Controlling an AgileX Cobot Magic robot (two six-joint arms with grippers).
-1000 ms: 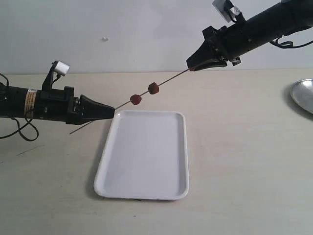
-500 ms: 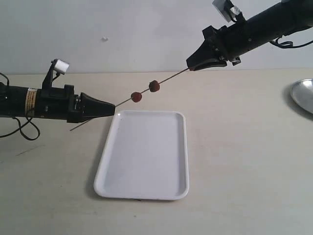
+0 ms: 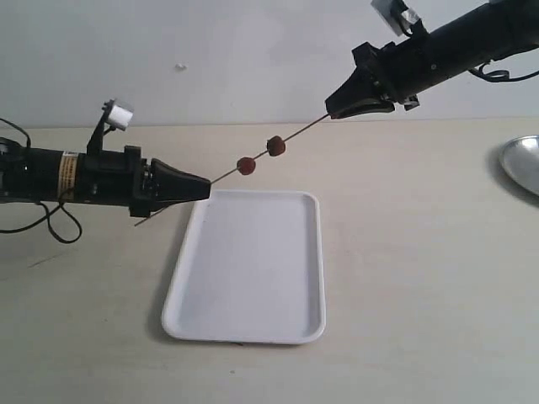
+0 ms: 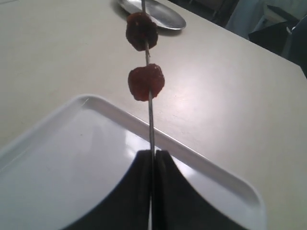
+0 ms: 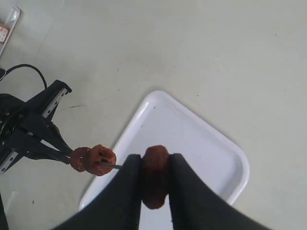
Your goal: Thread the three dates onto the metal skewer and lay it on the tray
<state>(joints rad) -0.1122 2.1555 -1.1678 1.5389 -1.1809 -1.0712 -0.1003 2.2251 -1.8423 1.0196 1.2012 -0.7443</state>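
We see the left gripper (image 3: pixel 205 187) shut tight on the metal skewer (image 3: pixel 299 133). Its two dark fingers (image 4: pixel 134 201) are pressed together with the thin rod pinched between them, and a short tail of the rod pokes out behind the fingertips, low over the table (image 3: pixel 421 252). From that grip the skewer slopes upward past the far left corner of the white tray (image 3: pixel 244 328), carried in the air and not touching it. Two reddish-brown dates (image 3: pixel 246 166) sit threaded on the rod, near each other but apart; in the exterior view both show just past the tray's far rim. The skewer's upper end reaches the right gripper (image 3: pixel 334 110), which hangs raised above the table beyond the tray. Its fingers (image 5: pixel 127 196) stand a little way apart and clamp the third date (image 5: pixel 154 182) from both sides. The rod's tip lies just beside that date; we cannot tell whether it has pierced it. A round silver dish (image 3: pixel 522 164) rests on the table well apart, at the right edge.
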